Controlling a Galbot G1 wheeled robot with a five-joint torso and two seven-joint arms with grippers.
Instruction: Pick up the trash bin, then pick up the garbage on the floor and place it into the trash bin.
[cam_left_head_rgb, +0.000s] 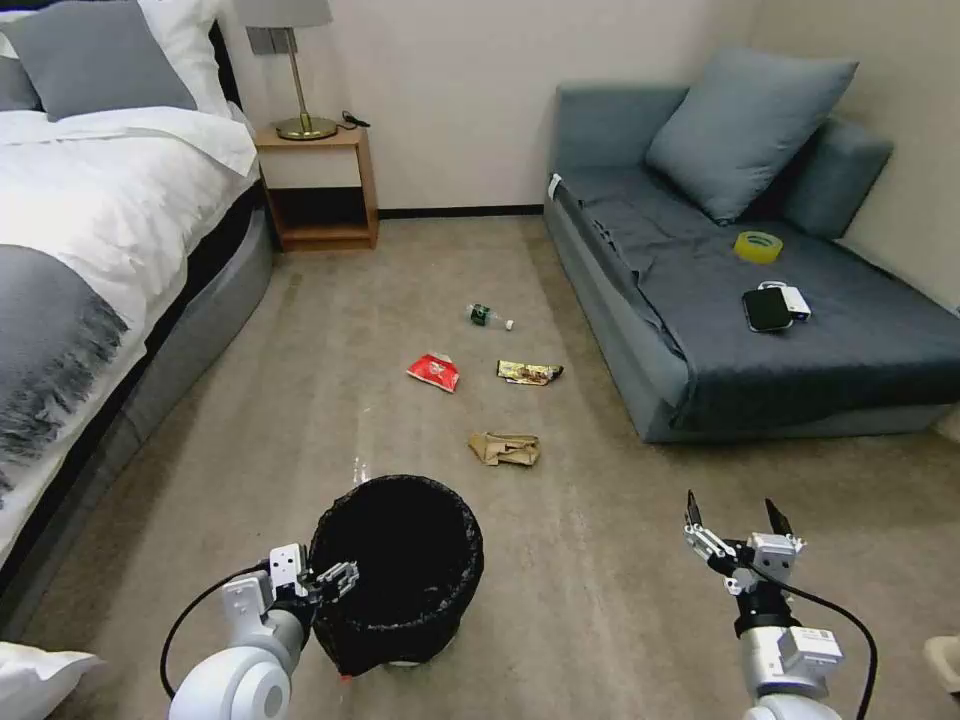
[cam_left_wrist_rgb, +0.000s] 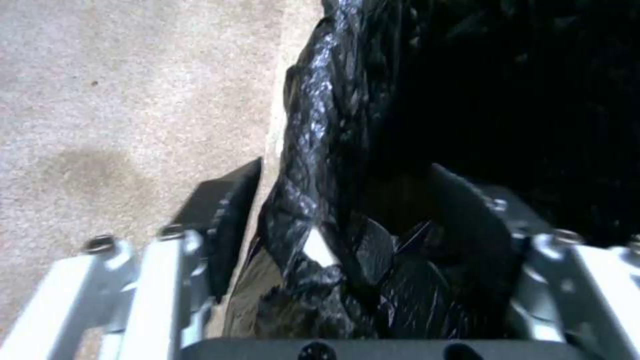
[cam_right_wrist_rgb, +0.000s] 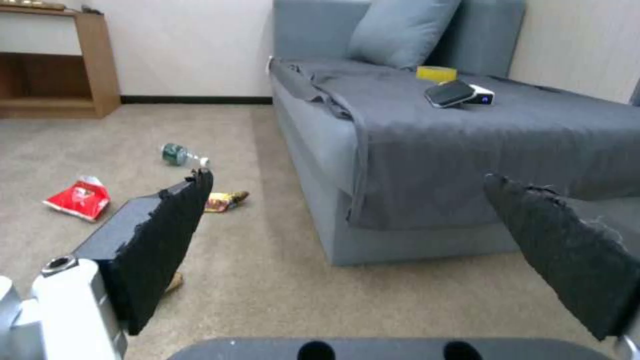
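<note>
Trash bin (cam_left_head_rgb: 400, 570), lined with a black bag (cam_left_wrist_rgb: 320, 150), on the carpet (cam_left_head_rgb: 600, 600) directly before the robot. Left gripper (cam_left_head_rgb: 335, 580) straddles the bin's near-left rim, one finger (cam_left_wrist_rgb: 230, 220) outside and one inside, jaws apart around the bag-covered wall; whether they press it cannot be told. Right gripper (cam_left_head_rgb: 735, 520) hovers over bare carpet beside the sofa (cam_left_head_rgb: 800, 330), jaws wide, holding nothing. Beyond the bin lie the brown paper bag (cam_left_head_rgb: 505, 449), red packet (cam_left_head_rgb: 434, 371), gold wrapper (cam_left_head_rgb: 529, 373) and bottle (cam_left_head_rgb: 488, 317).
</note>
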